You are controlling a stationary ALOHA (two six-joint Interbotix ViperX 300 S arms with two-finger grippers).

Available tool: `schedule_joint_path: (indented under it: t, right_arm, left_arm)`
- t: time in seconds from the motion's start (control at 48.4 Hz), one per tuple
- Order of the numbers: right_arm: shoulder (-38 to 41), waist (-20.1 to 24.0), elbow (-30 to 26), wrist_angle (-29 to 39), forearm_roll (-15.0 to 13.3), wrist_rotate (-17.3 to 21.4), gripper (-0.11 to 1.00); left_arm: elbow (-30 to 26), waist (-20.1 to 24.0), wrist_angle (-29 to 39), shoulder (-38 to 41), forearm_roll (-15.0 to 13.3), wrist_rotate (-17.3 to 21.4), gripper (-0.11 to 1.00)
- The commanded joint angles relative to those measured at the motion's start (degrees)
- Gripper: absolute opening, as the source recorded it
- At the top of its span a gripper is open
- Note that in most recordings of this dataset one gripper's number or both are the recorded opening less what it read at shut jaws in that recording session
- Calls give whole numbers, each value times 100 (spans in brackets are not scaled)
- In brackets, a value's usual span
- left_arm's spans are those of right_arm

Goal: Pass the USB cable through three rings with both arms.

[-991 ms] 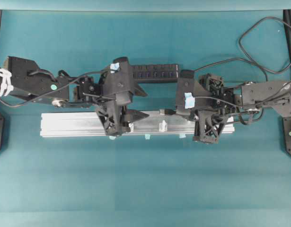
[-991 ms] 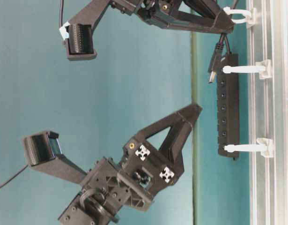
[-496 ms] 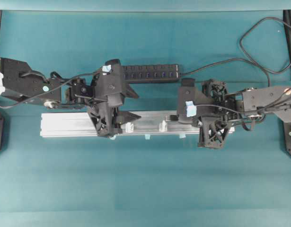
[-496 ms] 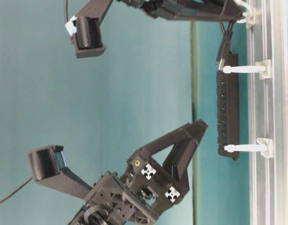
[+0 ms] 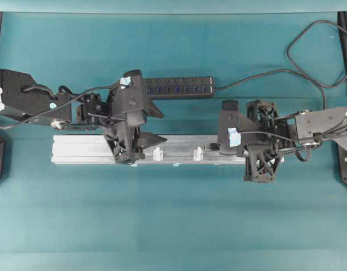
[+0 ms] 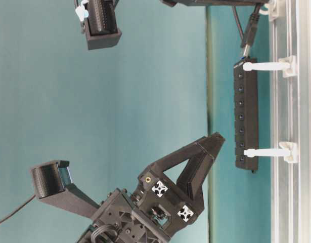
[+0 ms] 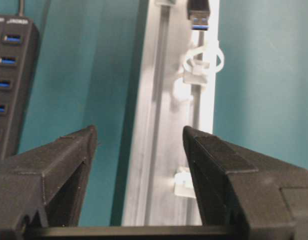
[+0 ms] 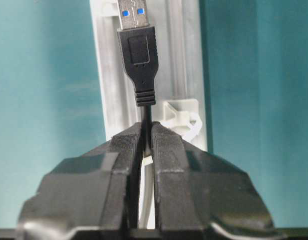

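My right gripper (image 8: 147,131) is shut on the thin black USB cable just behind its plug (image 8: 136,45), which points along the silver rail (image 8: 106,100). One white ring (image 8: 186,120) stands right beside the shut fingers. Overhead, the plug (image 5: 210,148) lies over the rail, right of two free rings (image 5: 158,153) (image 5: 198,153). My left gripper (image 5: 161,127) is open and empty, astride the rail's far edge left of those rings. In the left wrist view, a ring (image 7: 203,62) and the plug (image 7: 199,12) lie ahead of the open gripper (image 7: 138,137).
A black multi-port hub (image 5: 179,87) lies behind the rail, parallel to it, and its cable (image 5: 308,62) loops off to the back right. The rail (image 5: 83,149) rests on the teal cloth. Black frame posts stand at both side edges.
The right gripper has drawn right and toward the front with the plug. The left gripper has pulled back leftward, still open. The rail has shifted slightly right.
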Motion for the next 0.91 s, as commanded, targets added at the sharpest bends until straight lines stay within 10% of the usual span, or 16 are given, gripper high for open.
schedule_joint_path:
  t: [0.0, 0.888]
  right_arm:
    - [-62, 88, -9, -18, 44, -35, -9]
    - [316, 220, -149, 35, -35, -123, -9]
  left_arm:
    - [-44, -9, -26, -105, 0, -9, 71]
    - [-35, -9, -26, -105, 9, -18, 71]
